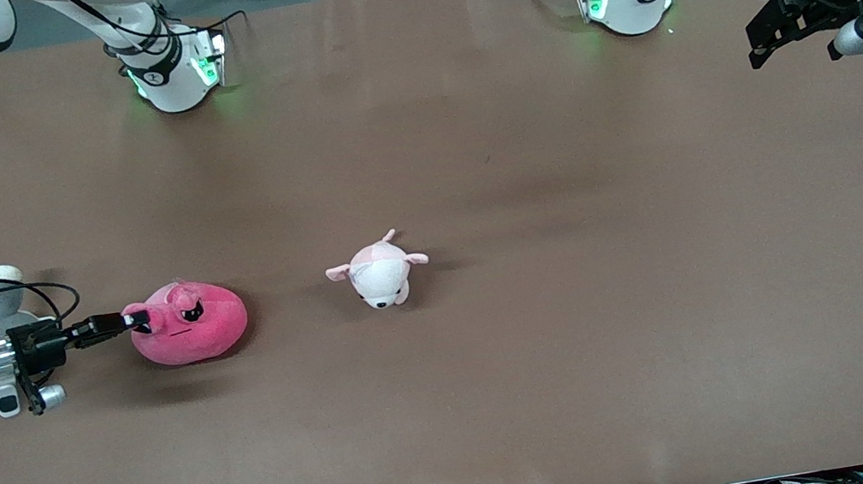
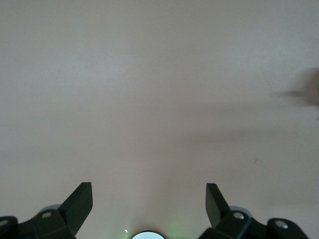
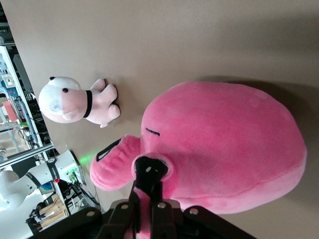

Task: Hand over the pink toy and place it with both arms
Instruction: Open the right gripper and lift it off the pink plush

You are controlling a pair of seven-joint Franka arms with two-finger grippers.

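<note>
The pink toy [image 1: 207,325] is a round hot-pink plush with dark angry eyes, lying on the brown table toward the right arm's end. My right gripper [image 1: 141,320] reaches in slanting down and is shut on a small nub at the toy's edge. In the right wrist view pink fabric of the toy [image 3: 224,144] is pinched between the jaws of that gripper [image 3: 149,172]. My left gripper [image 1: 760,47] hangs open and empty over the left arm's end of the table. Its own view shows the gripper [image 2: 149,191] above bare table only.
A small pale pink-and-white plush animal [image 1: 380,272] lies mid-table beside the pink toy, also seen as the pale plush [image 3: 75,102] in the right wrist view. A grey-and-white plush [image 1: 2,293] shows partly past the right wrist. The two arm bases [image 1: 175,70] stand along the table's edge farthest from the camera.
</note>
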